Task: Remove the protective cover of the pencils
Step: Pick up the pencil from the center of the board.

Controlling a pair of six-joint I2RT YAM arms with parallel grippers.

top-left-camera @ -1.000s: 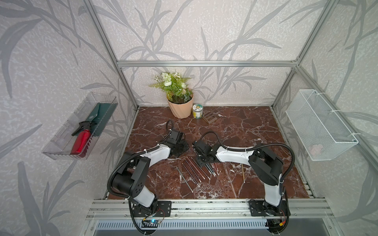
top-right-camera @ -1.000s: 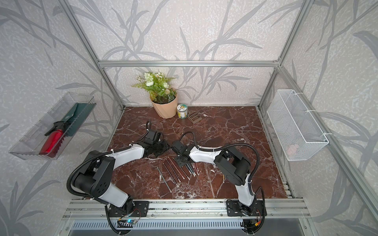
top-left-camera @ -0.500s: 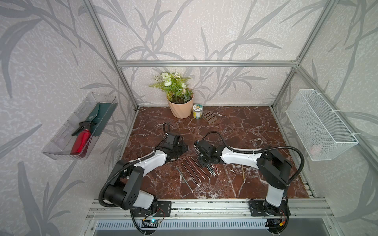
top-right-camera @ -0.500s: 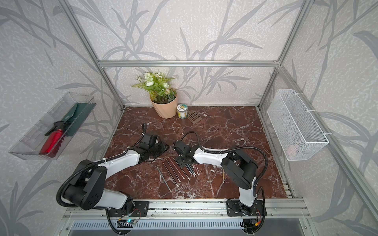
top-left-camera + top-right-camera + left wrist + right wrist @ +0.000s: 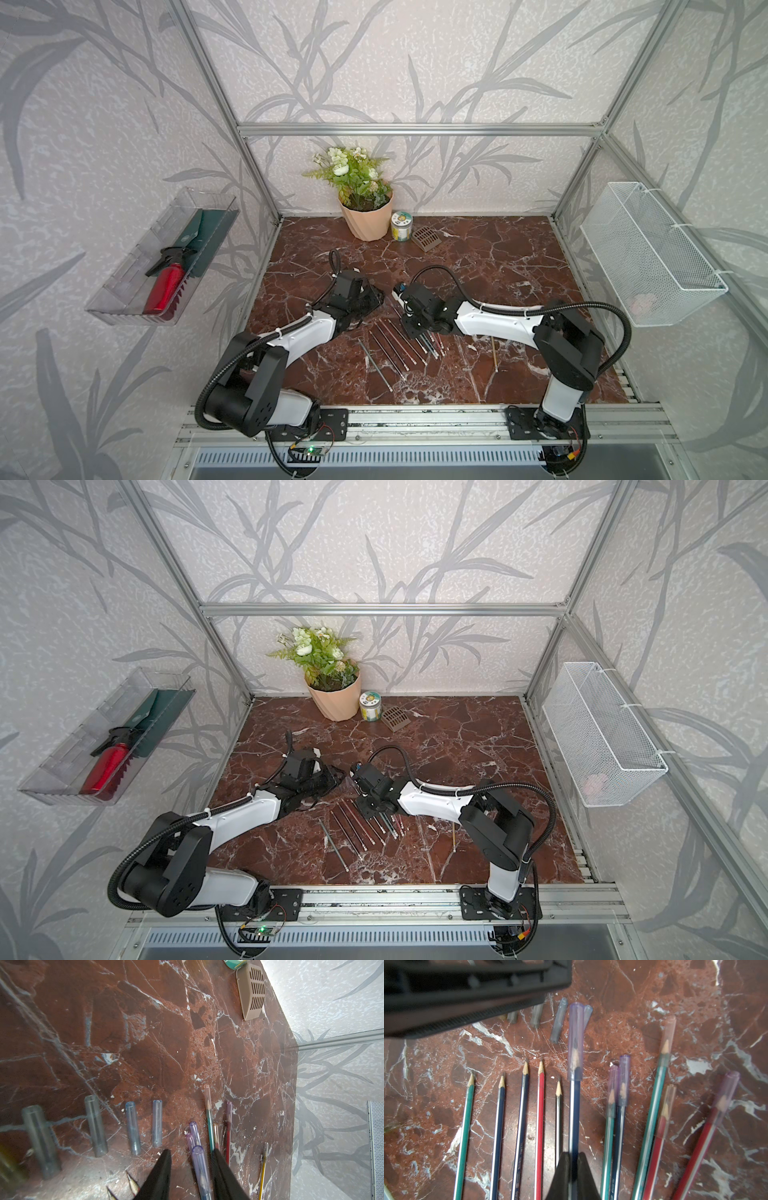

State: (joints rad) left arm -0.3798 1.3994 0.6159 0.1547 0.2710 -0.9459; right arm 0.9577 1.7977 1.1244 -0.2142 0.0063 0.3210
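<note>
right pincer (image 5: 572, 1156): clamped on dark-blue pencil (image 5: 574, 1115), purple protective cover (image 5: 576, 1043) on tip | left pincer (image 5: 191, 1151): parted, jaws still short of that cover | other pencils (image 5: 539, 1126): fanned mid-bench (image 5: 498, 257), toward front edge | loose covers (image 5: 133, 1128): beside tips

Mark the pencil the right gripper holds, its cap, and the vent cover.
pencil (image 5: 574, 1118): right wrist view, blue barrel.
cap (image 5: 576, 1043): right wrist view, purple sleeve's middle.
vent cover (image 5: 252, 991): left wrist view, slotted face.
</note>
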